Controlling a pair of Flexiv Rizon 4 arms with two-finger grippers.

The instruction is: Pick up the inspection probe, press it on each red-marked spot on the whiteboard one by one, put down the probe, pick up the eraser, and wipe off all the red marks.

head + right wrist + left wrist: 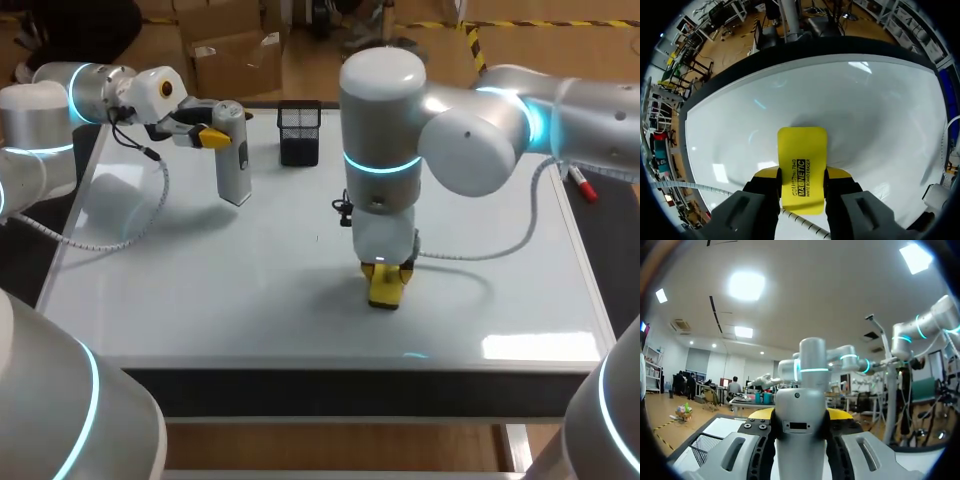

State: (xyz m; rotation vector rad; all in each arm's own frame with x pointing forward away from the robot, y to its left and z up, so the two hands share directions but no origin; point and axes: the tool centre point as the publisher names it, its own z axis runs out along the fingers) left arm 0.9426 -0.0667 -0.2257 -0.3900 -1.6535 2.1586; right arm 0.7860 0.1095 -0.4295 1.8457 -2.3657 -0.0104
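Mid-board, toward the near edge: right gripper [386, 272] is pinching the yellow eraser [385, 293] from both sides, one yellow tip on each long edge, with the eraser face down flat on the whiteboard [200, 300]. Right wrist view confirms the clamp and shows bare white board all around the eraser. Far-left corner of the board: left gripper [217, 137] is clamped on the grey probe [232, 155], gripping near its top. Probe is upright, base above the board, not touching. Left wrist view shows the probe body wedged between the two fingers. Mesh cup [299, 132] sits near the probe at the far edge, not touching. Red marker [582, 186] lies just off the board's right edge, partly hidden by the right arm. Status, my read: no red marks visible anywhere on the board in head or right wrist view, apart from whatever the right arm and eraser cover. So the probe-press phase looks done and wiping is at or near its end. Deviation from task order: the probe isn't put down, it's in the left claw while the right one works the eraser. Left to do, as far as I can judge: check the patch under the eraser, lift off, set down eraser and probe.
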